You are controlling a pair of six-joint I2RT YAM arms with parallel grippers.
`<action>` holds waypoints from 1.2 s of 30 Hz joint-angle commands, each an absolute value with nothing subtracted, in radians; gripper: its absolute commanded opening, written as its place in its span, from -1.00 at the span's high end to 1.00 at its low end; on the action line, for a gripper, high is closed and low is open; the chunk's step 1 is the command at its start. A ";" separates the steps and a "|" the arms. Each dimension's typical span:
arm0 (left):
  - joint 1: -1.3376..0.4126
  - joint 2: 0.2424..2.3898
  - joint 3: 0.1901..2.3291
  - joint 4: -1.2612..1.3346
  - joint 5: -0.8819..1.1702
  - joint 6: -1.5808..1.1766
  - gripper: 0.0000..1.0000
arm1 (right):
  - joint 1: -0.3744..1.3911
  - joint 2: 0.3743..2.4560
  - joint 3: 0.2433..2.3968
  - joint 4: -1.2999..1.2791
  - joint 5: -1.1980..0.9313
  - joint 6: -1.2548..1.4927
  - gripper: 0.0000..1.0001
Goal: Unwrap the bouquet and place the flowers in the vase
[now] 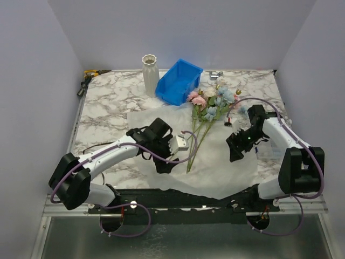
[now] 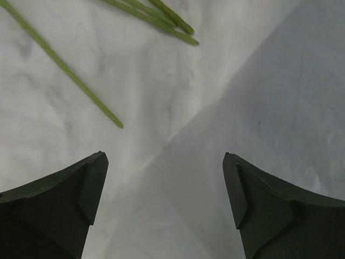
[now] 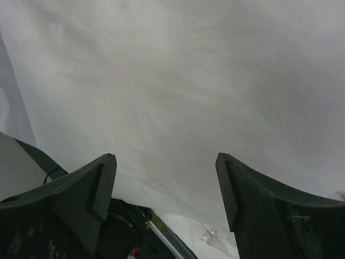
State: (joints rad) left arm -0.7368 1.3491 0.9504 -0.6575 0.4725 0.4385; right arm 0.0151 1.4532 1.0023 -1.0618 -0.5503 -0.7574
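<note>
Pink, cream and pale blue artificial flowers [image 1: 207, 105] lie on flattened thin white wrapping paper [image 1: 226, 172] between the wide-open, empty left gripper [image 2: 164, 159] and right gripper [image 3: 166, 159].

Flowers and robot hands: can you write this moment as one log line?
flowers: unwrapped, lying on paper | vase: upright, no flowers inside | left hand: open, empty, over paper | right hand: open, empty, over paper

Enclosed on three sides by plain pale lilac surfaces: left wall [image 1: 32, 81], far wall [image 1: 183, 27], right wall [image 1: 318, 65]. Floored by a bench [image 1: 108, 102] in white marble pattern with grey veins. Edged on the near side by an aluminium rail [image 1: 183, 208], with a dull grey metal panel [image 1: 183, 240] below. Lit softly and evenly.
</note>
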 commanded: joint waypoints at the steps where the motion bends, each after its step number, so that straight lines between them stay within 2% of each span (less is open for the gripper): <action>1: -0.818 1.324 0.823 -0.715 0.366 0.558 -0.95 | 0.035 1.434 0.895 -1.025 -0.448 -0.820 -0.66; 11: -0.844 1.268 0.651 -0.715 0.189 0.611 -0.97 | 0.032 1.412 0.763 -0.956 -0.326 -0.869 -0.67; 17: -0.844 1.201 0.597 -0.737 0.110 0.612 -0.97 | 0.033 1.435 0.776 -0.982 -0.283 -0.895 -0.71; 20: -0.824 1.133 0.651 -0.751 0.143 0.554 -0.97 | 0.032 1.420 0.866 -1.044 -0.352 -0.853 -0.71; 23: -0.787 1.042 0.709 -0.726 0.219 0.467 -0.98 | 0.032 1.414 0.998 -1.078 -0.465 -0.738 -0.71; 27: -0.701 0.979 0.732 -0.556 0.229 0.318 -0.98 | 0.033 1.438 1.161 -1.033 -0.603 -0.537 -0.71; 32: -0.568 1.146 0.893 -0.439 0.311 0.125 -0.97 | 0.032 1.498 1.259 -0.832 -0.711 -0.248 -0.71; 36: -0.538 1.289 1.012 -0.360 0.319 0.022 -0.98 | 0.033 1.569 1.287 -0.649 -0.723 -0.015 -0.71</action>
State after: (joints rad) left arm -0.5739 1.1610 0.8986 -0.5060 0.2584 0.2115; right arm 0.0338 1.4979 1.2625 -0.8581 -0.6464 -0.3187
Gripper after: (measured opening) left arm 0.987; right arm 0.853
